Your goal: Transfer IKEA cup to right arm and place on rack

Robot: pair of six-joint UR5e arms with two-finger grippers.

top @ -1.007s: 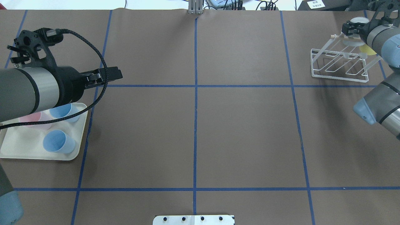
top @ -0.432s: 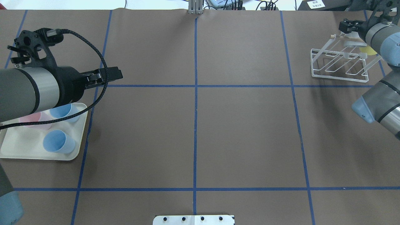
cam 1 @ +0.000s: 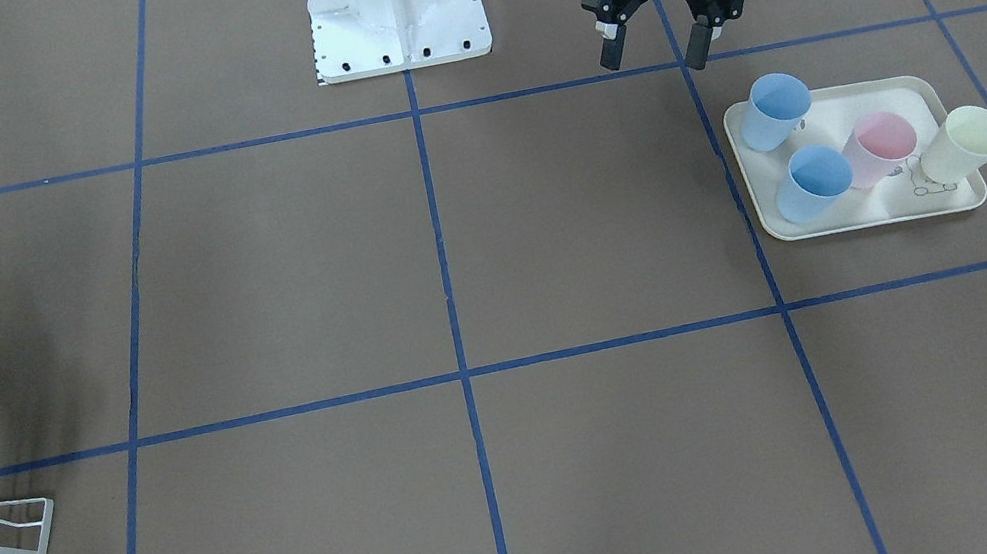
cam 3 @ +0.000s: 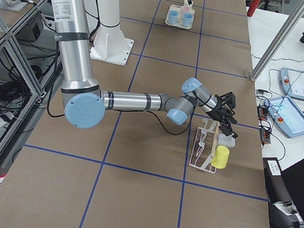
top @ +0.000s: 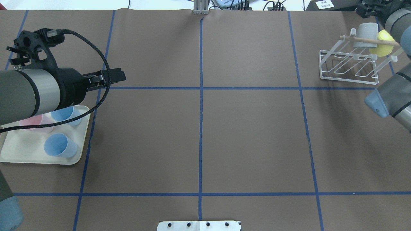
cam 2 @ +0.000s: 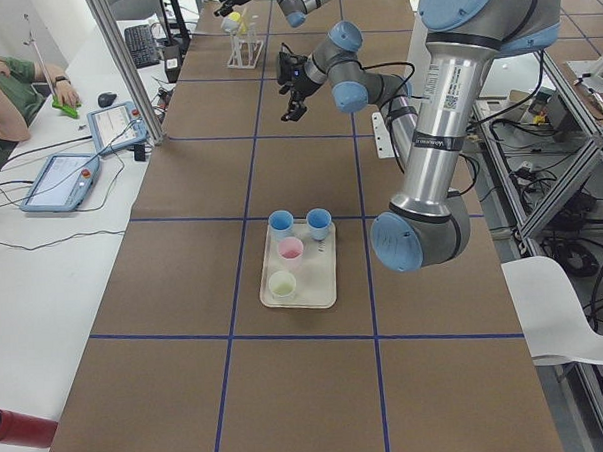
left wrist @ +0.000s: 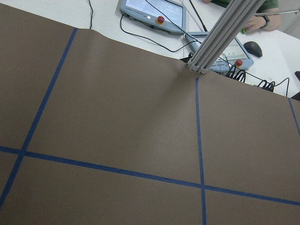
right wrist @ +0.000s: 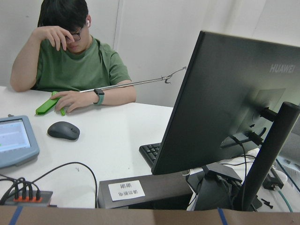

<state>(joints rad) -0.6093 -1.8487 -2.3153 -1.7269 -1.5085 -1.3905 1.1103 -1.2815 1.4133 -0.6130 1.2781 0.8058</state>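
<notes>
Silver arms [cam 2: 432, 110], blue caps [cam 2: 402, 244], blk left hand [cam 1: 654, 57]

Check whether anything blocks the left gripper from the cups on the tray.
Nothing visible does. The left gripper hangs open above the table, just off the tray at its corner. The nearest blue cup stands upright in that corner, with only bare surface between them.

Seen from over the robot's shoulders, the tray [top: 19, 154] lies at the bench's [top: 250, 134] 9 o'clock, with four cups [cam 1: 814, 182] standing in it. The left tool [cam 1: 654, 58] hangs just past the tray's 1 o'clock corner. The rack [top: 348, 69] stands at 2 o'clock, well apart, with two cups [top: 366, 31] on its 1 o'clock end. The base plate [top: 199, 226] sits at 6 o'clock.
</notes>
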